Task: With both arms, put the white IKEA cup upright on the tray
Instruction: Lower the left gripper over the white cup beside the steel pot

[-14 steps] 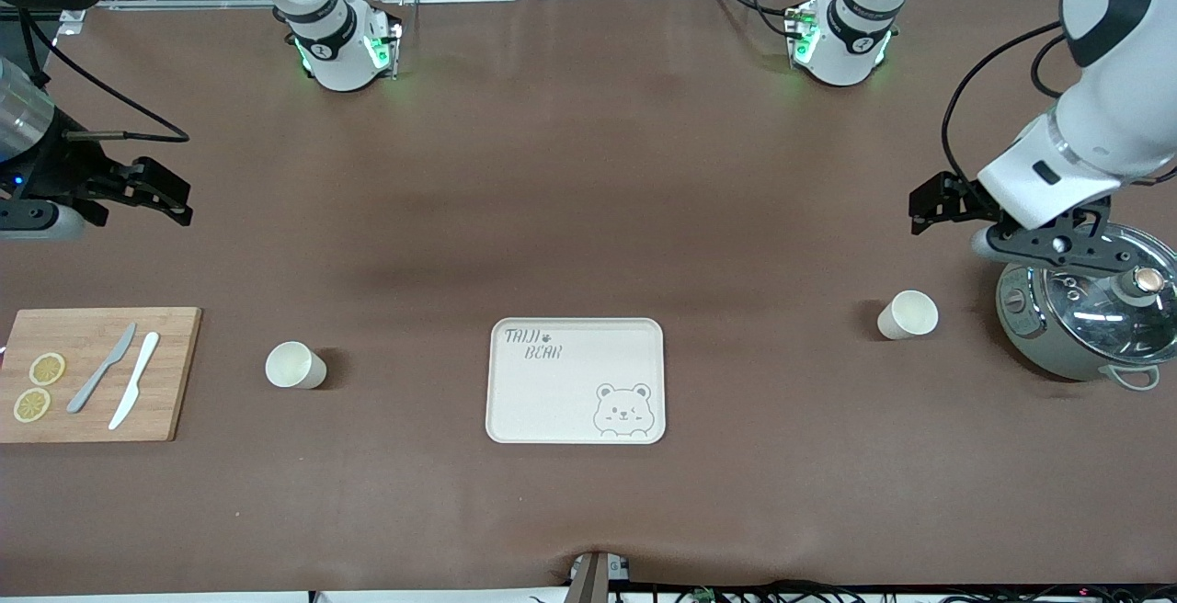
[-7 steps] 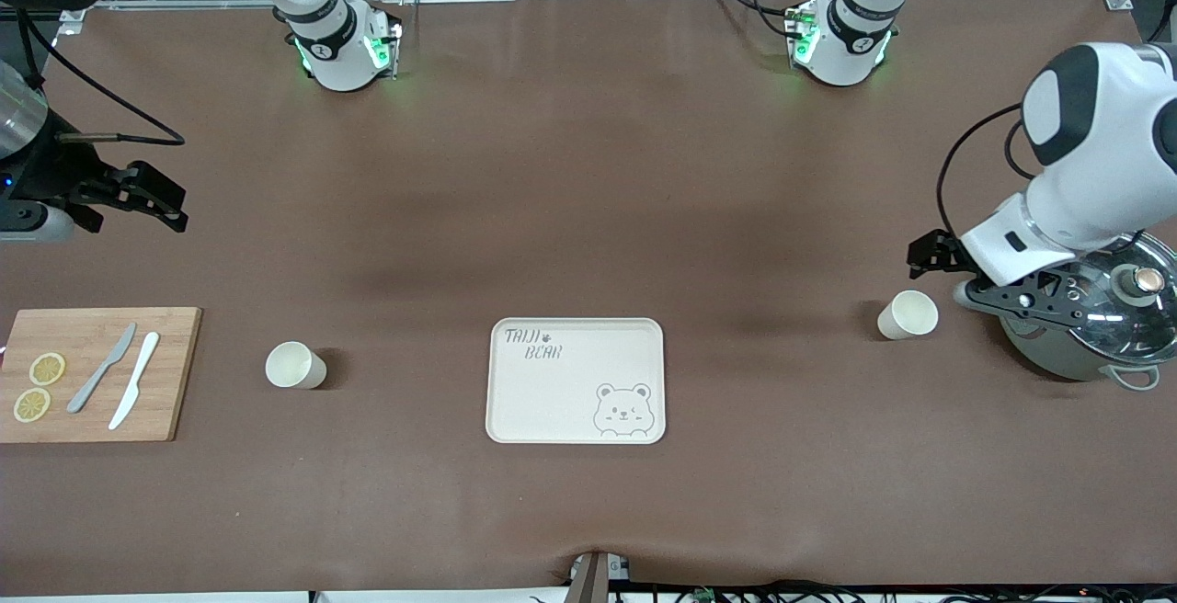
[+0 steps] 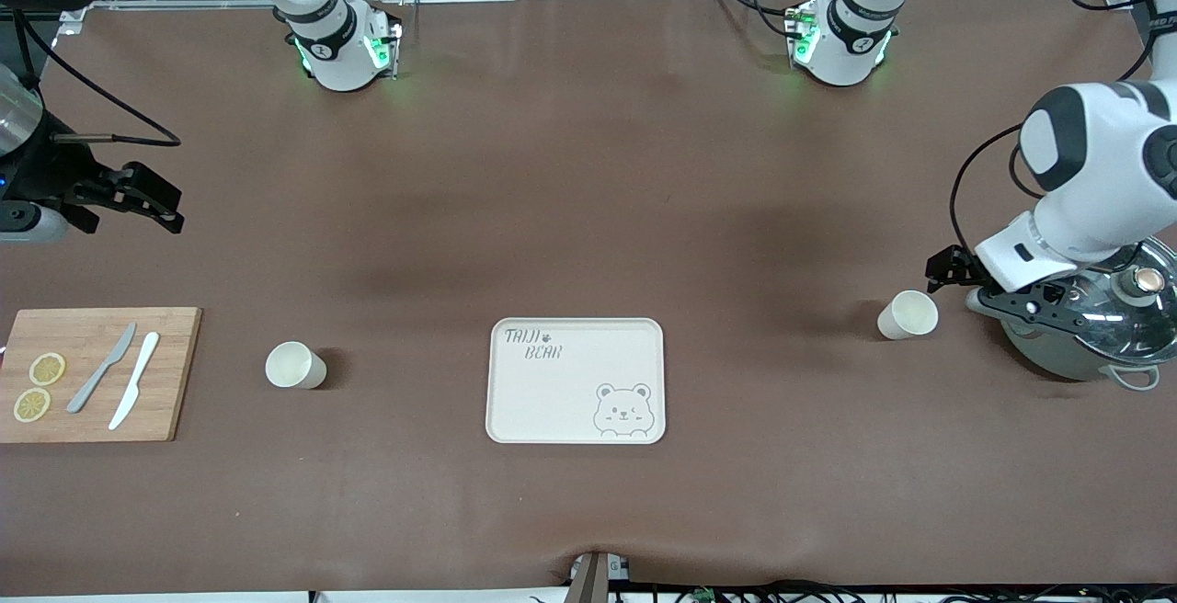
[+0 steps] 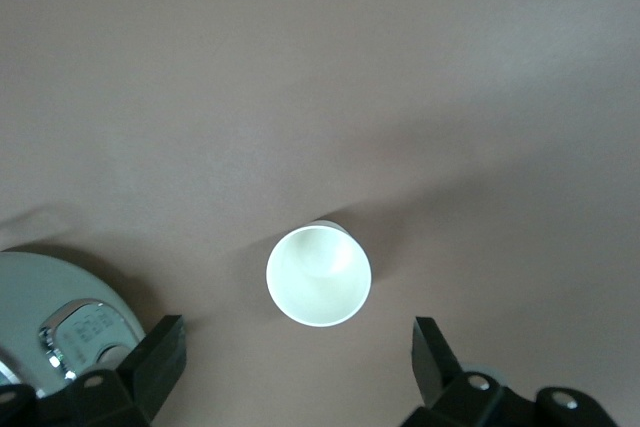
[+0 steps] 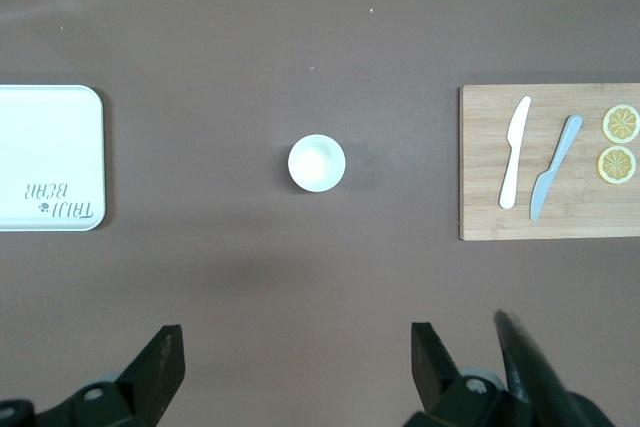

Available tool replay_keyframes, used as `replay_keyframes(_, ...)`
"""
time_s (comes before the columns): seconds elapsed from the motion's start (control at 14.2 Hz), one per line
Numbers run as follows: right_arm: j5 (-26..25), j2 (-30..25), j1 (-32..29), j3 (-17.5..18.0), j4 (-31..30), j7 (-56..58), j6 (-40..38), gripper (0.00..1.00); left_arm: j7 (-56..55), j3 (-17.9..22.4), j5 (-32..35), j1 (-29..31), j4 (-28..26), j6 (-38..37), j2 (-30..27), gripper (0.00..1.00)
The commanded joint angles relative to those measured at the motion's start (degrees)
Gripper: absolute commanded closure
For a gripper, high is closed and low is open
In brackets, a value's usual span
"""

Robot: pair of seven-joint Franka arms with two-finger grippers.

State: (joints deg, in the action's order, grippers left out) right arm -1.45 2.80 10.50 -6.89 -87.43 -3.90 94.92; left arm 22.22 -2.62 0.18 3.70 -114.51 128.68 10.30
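Left hand [image 3: 949, 268] lower now, still well above cup [image 3: 908, 315].

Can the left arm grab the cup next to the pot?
Probably yes. The left tool hangs open well above that cup, which stands upright on the bare table with nothing on it. The pot sits close beside it, so the fingers have to come down without bumping it.
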Motion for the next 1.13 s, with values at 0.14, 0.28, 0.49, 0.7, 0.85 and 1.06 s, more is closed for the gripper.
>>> replay_keyframes(0.14, 0.05, -0.16, -1.0, -0.05, 0.68, -0.68, 0.35, 0.0, 4.14, -0.45, 0.26, 2.54, -2.38, 6.38, 2.52, 0.0)
replay_keyframes(0.28, 0.22, -0.16, -1.53, 0.04, 0.68, -0.59, 0.27, 0.0, 5.37, -0.45, 0.26, 2.98, -3.26, 9.74, 4.19, 0.0)
replay_keyframes(0.49, 0.13, 0.01, -1.27, 0.13, 0.68, -0.59, 0.79, 0.0, 6.08, -0.45, 0.26, 4.04, -3.27, 11.94, 6.57, 0.0)
replay_keyframes(0.7, 0.31, 0.71, -1.79, 0.13, 0.59, -0.24, 1.85, 0.0, 6.08, -0.45, 0.26, 4.04, -3.7, 15.01, 9.37, 0.0)
replay_keyframes(0.85, 0.31, 0.54, -2.67, 0.13, -0.29, -0.15, 1.59, 0.0, 6.08, -0.54, 0.26, 4.12, -5.98, 20.09, 10.35, 0.0)
replay_keyframes(1.06, -0.04, 1.77, -2.5, 0.04, -2.56, 0.12, 2.89, 0.0, 5.56, -0.54, 0.17, 4.04, -6.08, 20.65, 10.97, 0.0)
